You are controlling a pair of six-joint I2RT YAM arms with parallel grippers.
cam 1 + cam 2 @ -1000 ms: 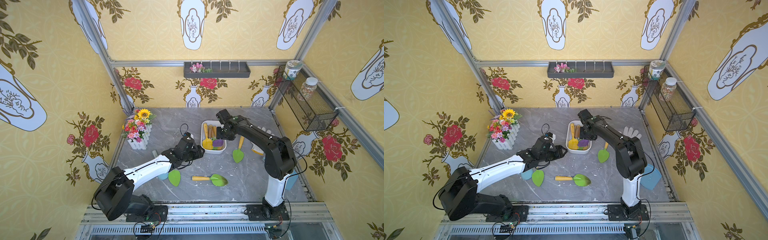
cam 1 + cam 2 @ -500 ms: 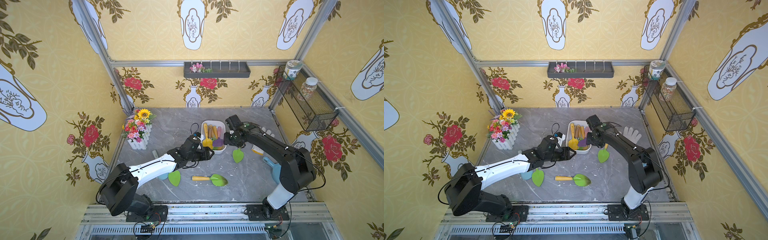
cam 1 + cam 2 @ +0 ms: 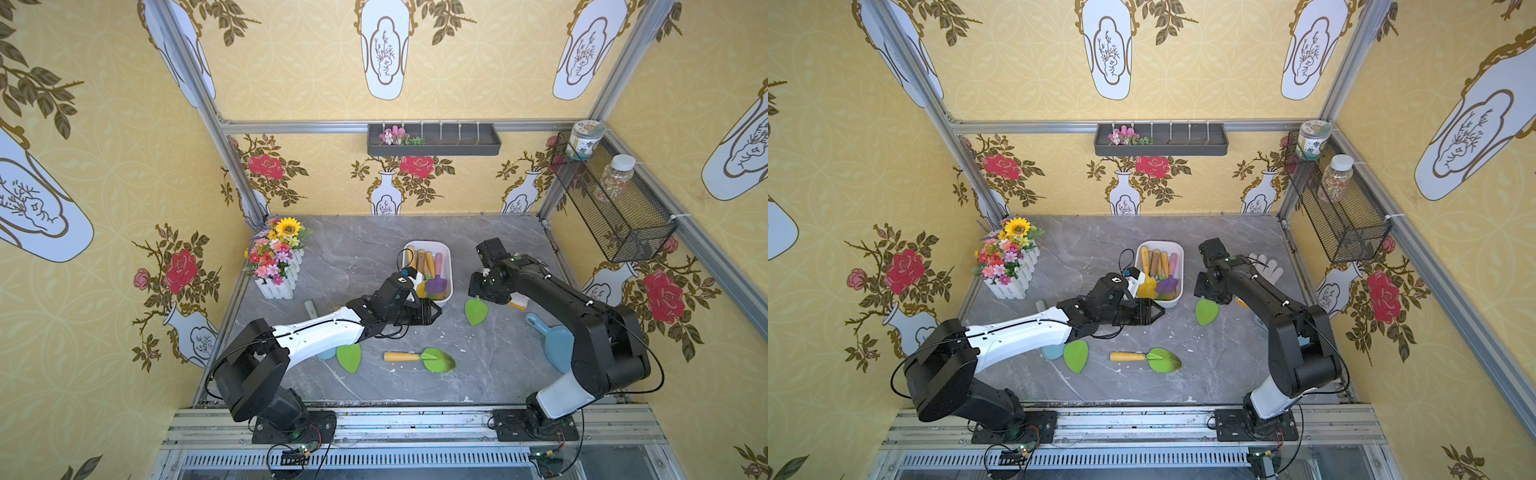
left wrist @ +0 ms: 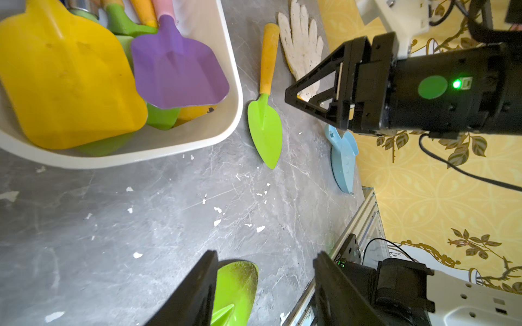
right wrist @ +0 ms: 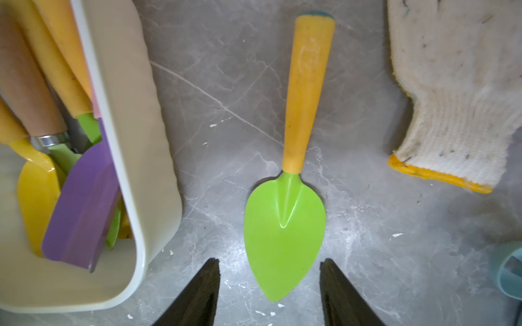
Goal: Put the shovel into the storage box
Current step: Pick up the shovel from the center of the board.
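Just right of the storage box, the shovel lies flat on the grey marbled table, apart from the box wall. It has a green pointed blade and a yellow handle, with the handle towards the far side and the blade tip towards the near side. In both top views only its blade shows, because the right arm covers the handle.

The right gripper hangs over this shovel with its jaws apart and nothing between them. In its wrist view the two fingers stand on either side of the blade tip without touching it.

The white box holds a yellow scoop, a purple scoop and green-bladed tools, their handles towards the far end.

The left gripper points rightward over the table just near of the box's near edge, jaws also apart and empty. A second green shovel lies near the middle of the table's near part, its handle to the left. A third green blade shows partly under the left arm.

A white knit glove with a yellow cuff lies right of the first shovel, and a pale blue scoop lies on the near right. A planter of flowers stands at the far left.
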